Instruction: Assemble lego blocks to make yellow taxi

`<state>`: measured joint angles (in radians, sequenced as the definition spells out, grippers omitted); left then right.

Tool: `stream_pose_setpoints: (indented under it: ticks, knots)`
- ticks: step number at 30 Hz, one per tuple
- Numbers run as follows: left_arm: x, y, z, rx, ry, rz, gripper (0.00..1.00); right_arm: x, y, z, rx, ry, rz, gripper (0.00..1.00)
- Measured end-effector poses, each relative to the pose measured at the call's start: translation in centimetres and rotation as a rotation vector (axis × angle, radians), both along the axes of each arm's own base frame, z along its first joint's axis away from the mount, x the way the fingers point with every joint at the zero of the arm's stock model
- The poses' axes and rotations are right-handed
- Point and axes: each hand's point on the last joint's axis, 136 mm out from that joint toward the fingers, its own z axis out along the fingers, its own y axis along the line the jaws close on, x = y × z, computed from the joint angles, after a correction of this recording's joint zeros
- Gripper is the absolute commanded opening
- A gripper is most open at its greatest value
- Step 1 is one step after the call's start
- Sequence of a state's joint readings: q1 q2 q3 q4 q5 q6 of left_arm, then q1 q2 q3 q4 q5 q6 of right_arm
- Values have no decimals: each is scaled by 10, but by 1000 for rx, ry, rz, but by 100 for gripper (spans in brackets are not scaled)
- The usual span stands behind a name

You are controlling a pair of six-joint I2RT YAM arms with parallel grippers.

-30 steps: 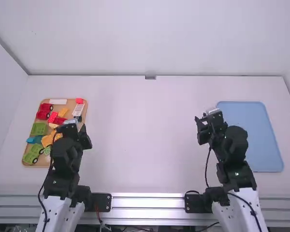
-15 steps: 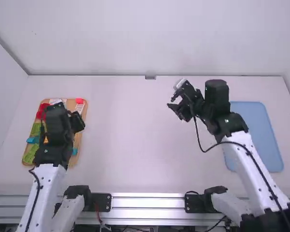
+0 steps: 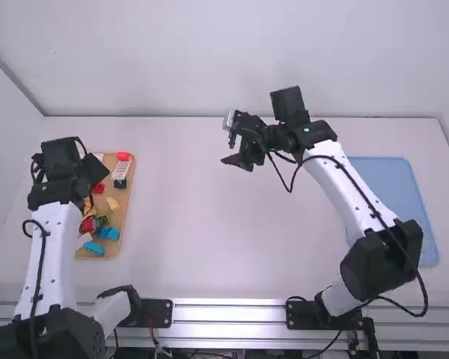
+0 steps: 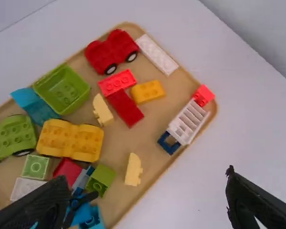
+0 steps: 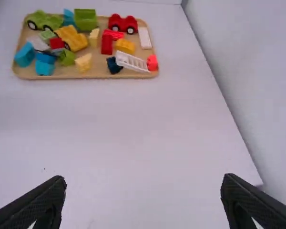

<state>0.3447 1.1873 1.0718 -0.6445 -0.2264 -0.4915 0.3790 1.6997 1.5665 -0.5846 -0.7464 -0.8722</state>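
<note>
As it presumably must be ready to grasp, the left hand (image 4: 146, 188) gapes empty over the shallow tan tray (image 4: 155, 114), where the yellow, car-shaped plastic base (image 4: 69, 140) lies within reach; the open right hand (image 5: 144, 181) hangs well right of the tray.

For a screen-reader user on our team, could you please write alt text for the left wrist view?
A tan tray of loose toy blocks lies on a white table, seen past the open left claw. Among the blocks are yellow, red and green vehicle bases, plus a white ladder-like piece.
</note>
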Motion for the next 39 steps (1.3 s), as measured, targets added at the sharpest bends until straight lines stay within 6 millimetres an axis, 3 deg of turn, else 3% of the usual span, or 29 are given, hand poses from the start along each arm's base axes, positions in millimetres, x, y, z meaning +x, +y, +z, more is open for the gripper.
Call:
stream_pose_setpoints:
  ticks: [9, 14, 16, 20, 28, 30, 36, 39]
  knots:
    - [-14, 40, 20, -56, 61, 174, 98, 25, 24, 17, 4, -135, -16, 98]
    - [-22, 54, 11, -113, 96, 188, 99, 38, 31, 0, 42, -187, -53, 99]
    - [-25, 62, -3, -169, 163, 198, 99, 41, 30, -15, 50, -174, -79, 99]
    - [-24, 62, -24, -253, 296, 195, 99, 42, 30, -21, 57, -159, -97, 99]
    - [2, 81, -65, -318, 443, 200, 99, 43, 32, -20, 55, -160, -111, 99]
    - [12, 88, -84, -335, 440, 221, 99, 42, 33, -20, 54, -161, -110, 99]
    - [14, 90, -102, -403, 366, 424, 99, 42, 33, -20, 54, -163, -110, 99]
    - [-1, 93, -115, -423, 360, 577, 99, 43, 33, -21, 52, -163, -112, 99]
